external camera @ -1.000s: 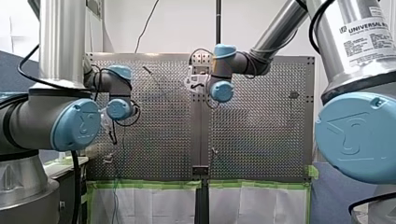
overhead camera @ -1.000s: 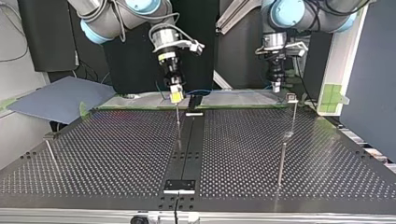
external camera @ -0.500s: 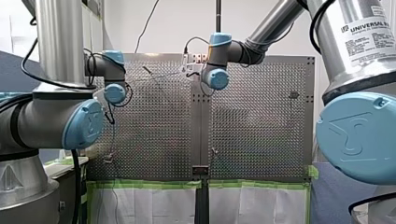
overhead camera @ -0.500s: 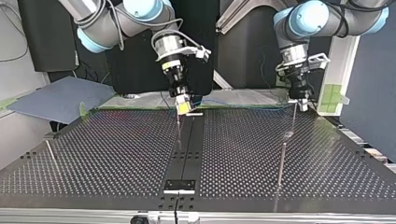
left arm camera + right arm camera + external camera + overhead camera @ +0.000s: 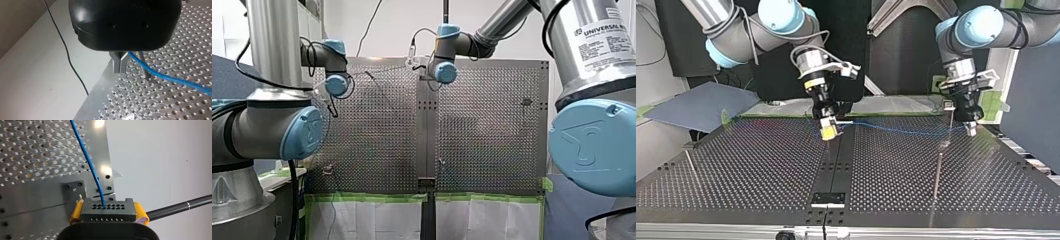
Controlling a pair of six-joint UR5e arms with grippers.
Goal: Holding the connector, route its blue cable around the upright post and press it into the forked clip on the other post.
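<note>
Evidently the thin blue cable [image 5: 87, 157] is light and limp, best steered by its rigid black multi-hole connector block [image 5: 108, 209], which sits clamped in my yellow-padded right claw [image 5: 828, 132] over the middle of the perforated metal table's [image 5: 761, 165] arm-side edge, the cable running on to my left claw [image 5: 970, 129], pinched shut on it

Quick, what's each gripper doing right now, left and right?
My left gripper: shut, seemingly pinching the blue cable.
My right gripper: shut on the connector.
</note>
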